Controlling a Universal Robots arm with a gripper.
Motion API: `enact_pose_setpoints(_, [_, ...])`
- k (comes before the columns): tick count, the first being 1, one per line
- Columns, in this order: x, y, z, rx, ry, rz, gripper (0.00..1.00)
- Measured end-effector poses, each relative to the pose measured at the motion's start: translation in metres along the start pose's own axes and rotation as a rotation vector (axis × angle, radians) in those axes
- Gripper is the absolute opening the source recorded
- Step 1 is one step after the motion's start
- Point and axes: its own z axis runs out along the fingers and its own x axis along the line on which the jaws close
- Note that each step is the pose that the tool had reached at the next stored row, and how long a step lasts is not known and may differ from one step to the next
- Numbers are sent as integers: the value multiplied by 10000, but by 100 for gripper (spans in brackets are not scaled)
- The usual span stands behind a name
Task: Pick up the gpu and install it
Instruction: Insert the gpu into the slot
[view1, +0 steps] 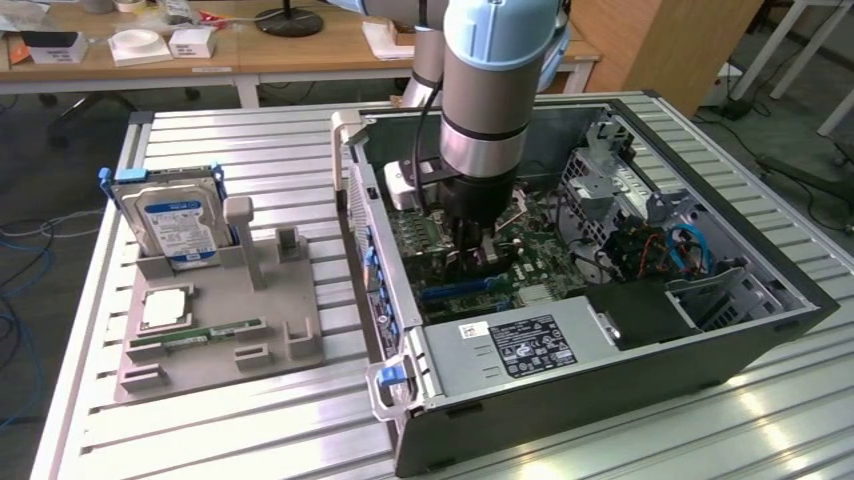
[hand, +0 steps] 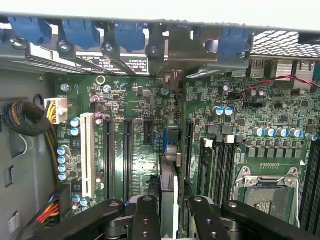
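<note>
The claw (hand: 173, 201) grips the gpu (hand: 169, 180), which stands on edge between its fingers, close above the slots in the middle of the motherboard (hand: 130, 100)

Table (view1: 240, 140): ribbed bare metal, bright sheen.
Computer case (view1: 601, 390): dark painted sheet metal, matt.
Holder (view1: 220, 335): grey plastic, matt.
Hard drive (view1: 171, 225): silver metal, blue paper label.
Motherboard (hand: 135, 100): green lacquered board, slight gloss.
Fingers (hand: 146, 220): black, smooth, semi-matt.
Card (hand: 168, 197), seen edge-on: dark board.
Arm (view1: 483, 100): silver metal tube, pale blue plastic caps.
</note>
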Motion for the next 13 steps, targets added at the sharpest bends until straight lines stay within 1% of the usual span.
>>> enact_pose_setpoints(10, [1, -2, -10, -1, -1, -9, 27])
enact_pose_setpoints(13, [4, -24, -7, -1, -2, -9, 27])
